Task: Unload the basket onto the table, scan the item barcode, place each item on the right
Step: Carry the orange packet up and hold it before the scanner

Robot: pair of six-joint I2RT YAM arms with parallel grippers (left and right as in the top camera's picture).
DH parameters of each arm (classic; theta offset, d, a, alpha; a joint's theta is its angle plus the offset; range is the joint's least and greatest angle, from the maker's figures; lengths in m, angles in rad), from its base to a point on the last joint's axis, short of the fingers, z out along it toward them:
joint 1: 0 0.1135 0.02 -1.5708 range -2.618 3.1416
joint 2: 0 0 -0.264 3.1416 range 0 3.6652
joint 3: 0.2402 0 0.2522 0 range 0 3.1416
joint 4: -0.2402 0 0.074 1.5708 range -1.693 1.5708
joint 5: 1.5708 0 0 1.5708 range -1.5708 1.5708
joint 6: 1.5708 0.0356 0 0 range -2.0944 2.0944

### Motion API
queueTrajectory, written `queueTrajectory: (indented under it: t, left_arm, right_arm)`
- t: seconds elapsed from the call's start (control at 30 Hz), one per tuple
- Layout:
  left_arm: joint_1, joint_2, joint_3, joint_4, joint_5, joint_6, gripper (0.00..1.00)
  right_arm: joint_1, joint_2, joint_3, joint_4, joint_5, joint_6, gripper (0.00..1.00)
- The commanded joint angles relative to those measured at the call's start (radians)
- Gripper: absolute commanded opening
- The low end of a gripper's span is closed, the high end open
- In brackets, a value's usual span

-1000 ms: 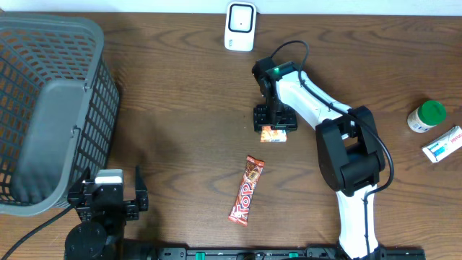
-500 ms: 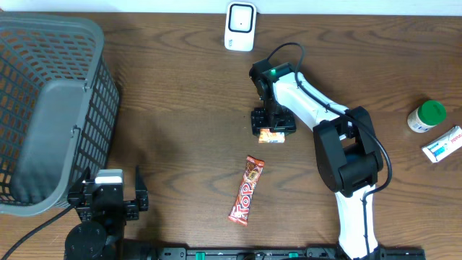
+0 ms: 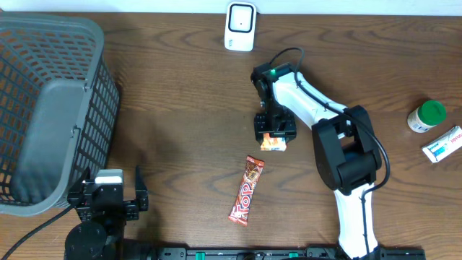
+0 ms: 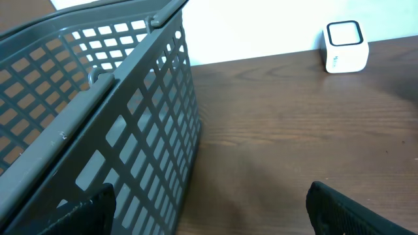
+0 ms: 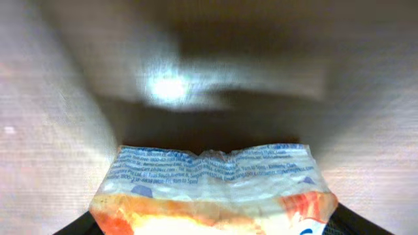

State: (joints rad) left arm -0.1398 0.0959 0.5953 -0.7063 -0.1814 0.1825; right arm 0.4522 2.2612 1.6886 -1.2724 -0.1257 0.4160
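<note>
The item is a small orange and white snack packet (image 3: 273,143) lying just right of the table's middle. My right gripper (image 3: 274,132) points down over it, and its jaws press the packet's two sides. In the right wrist view the crinkled packet (image 5: 212,186) with blue print fills the gap between the dark fingertips (image 5: 78,225). A white barcode scanner (image 3: 240,26) stands at the table's far edge, also seen as a scanner (image 4: 344,47) from the left wrist. My left gripper (image 3: 108,196) rests open at the front left, with nothing between its fingers (image 4: 349,209).
A grey plastic basket (image 3: 50,108) fills the left side, close to the left gripper. A red chocolate bar (image 3: 247,190) lies in front of the packet. A green-capped bottle (image 3: 426,115) and a small white box (image 3: 442,143) sit at the far right.
The right gripper has turned slightly and shifted toward the front, its jaws narrowing on the packet, which moved with it. The left arm has not moved.
</note>
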Motion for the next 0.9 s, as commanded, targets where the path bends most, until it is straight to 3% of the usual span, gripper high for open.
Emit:
queueTrajectory:
  t: [0.0,0.4,0.87]
  left_arm:
    - [0.004,-0.005,-0.002,0.003,0.006,-0.009,0.92]
    - [0.004,-0.005,-0.002,0.002,0.006,-0.009,0.92]
    - [0.004,-0.005,-0.002,0.003,0.006,-0.009,0.92]
  right_arm:
    - [-0.017,0.03,0.048,-0.035,-0.126,-0.006,0.65]
    - [-0.023,0.03,0.18,-0.205,-0.44,-0.015,0.62]
    - [-0.023,0.03,0.18,-0.291,-0.534,-0.055,0.63]
